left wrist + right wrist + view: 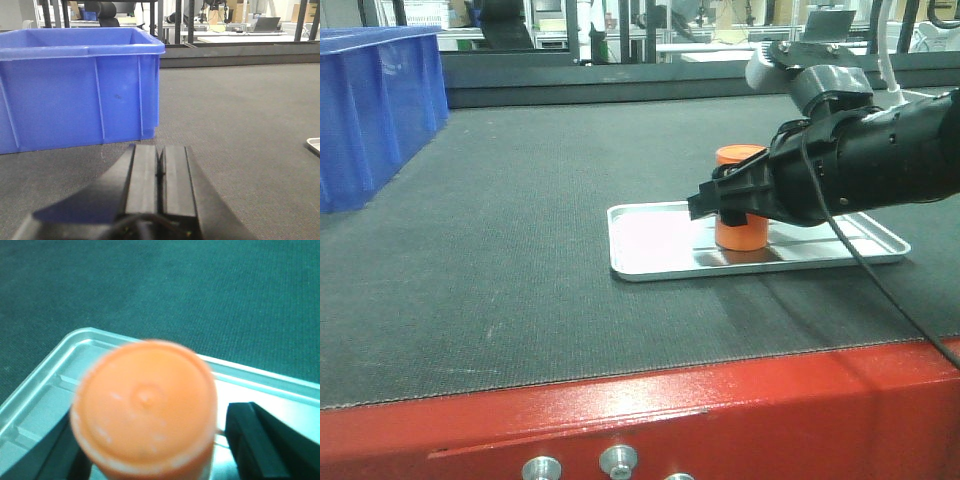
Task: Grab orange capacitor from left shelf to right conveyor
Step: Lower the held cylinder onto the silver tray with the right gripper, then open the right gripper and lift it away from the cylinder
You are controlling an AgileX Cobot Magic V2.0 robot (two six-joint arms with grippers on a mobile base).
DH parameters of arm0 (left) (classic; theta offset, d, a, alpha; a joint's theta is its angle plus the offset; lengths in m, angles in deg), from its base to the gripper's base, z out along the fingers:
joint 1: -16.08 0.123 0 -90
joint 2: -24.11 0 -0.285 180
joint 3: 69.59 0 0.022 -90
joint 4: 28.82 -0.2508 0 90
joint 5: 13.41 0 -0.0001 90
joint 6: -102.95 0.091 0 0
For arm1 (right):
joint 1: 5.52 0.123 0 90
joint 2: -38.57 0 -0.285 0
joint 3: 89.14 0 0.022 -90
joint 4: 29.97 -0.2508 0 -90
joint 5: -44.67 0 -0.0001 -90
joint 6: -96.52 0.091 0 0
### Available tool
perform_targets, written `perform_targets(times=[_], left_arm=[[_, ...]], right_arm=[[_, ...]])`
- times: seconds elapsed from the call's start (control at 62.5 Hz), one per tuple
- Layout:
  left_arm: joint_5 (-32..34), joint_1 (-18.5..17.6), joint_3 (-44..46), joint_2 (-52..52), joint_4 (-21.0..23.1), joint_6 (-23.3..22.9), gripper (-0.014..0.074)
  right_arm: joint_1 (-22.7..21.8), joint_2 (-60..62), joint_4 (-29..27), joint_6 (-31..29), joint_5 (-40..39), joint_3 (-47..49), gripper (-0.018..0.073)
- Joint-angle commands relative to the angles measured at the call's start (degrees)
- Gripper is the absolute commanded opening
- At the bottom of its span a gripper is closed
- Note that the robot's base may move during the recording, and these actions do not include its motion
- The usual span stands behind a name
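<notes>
The orange capacitor (741, 234) stands upright on a shallow silver tray (650, 245) that lies on the right conveyor (520, 220). In the right wrist view its flat top (145, 405) fills the lower middle. My right gripper (720, 200) is open around it, one finger on each side. The right finger (245, 430) stands a small gap off its side, and the left finger (62, 455) is mostly hidden under its rim. My left gripper (160, 160) is shut on nothing, low over the belt. The left shelf is out of view.
A blue plastic bin (370, 110) stands on the belt at the far left, close ahead of my left gripper (75, 85). The conveyor's red front edge (670, 410) with silver bolts runs along the bottom. A tray corner (315, 145) shows at the left wrist view's right border.
</notes>
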Motion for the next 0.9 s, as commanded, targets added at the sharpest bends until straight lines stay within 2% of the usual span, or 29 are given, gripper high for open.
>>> perform_targets(times=[0.0, 0.32, 0.496, 0.544, 0.592, 0.64, 0.704, 0.72, 0.816, 0.88], left_arm=[[5.16, 0.12, 0.45, 0.58, 0.31, 0.00, -0.0105], [5.16, 0.12, 0.45, 0.58, 0.31, 0.00, -0.0105], [5.16, 0.12, 0.45, 0.58, 0.31, 0.00, -0.0105], [5.16, 0.12, 0.45, 0.58, 0.31, 0.00, -0.0105], [5.16, 0.12, 0.45, 0.58, 0.31, 0.00, -0.0105], [5.16, 0.12, 0.45, 0.58, 0.31, 0.00, -0.0105], [5.16, 0.12, 0.45, 0.58, 0.31, 0.00, -0.0105], [5.16, 0.12, 0.45, 0.58, 0.31, 0.00, -0.0105], [5.16, 0.12, 0.45, 0.58, 0.31, 0.00, -0.0105], [5.16, 0.12, 0.45, 0.58, 0.31, 0.00, -0.0105]], right_arm=[[-0.28, 2.49, -0.37, -0.47, -4.64, 1.66, 0.0631], [-0.21, 8.95, -0.31, -0.47, -6.41, 1.83, 0.0631], [-0.16, 16.38, -0.31, -0.33, -1.28, 1.83, 0.0611], [-0.01, 18.74, -0.31, -0.27, 1.55, 1.83, 0.0564], [-0.01, 21.26, -0.31, 0.33, 4.76, 1.83, 0.0462], [0.04, 24.03, -0.31, 1.76, 8.31, 1.77, 0.0301], [0.04, 28.21, -0.31, 3.56, 13.56, 1.77, 0.0037], [0.04, 29.01, -0.39, 4.14, 14.49, 1.77, 0.0022], [0.04, 33.21, -0.32, 4.70, 18.14, 1.77, 0.0133], [0.04, 34.68, -0.32, 4.70, 18.18, 1.77, 0.0140]])
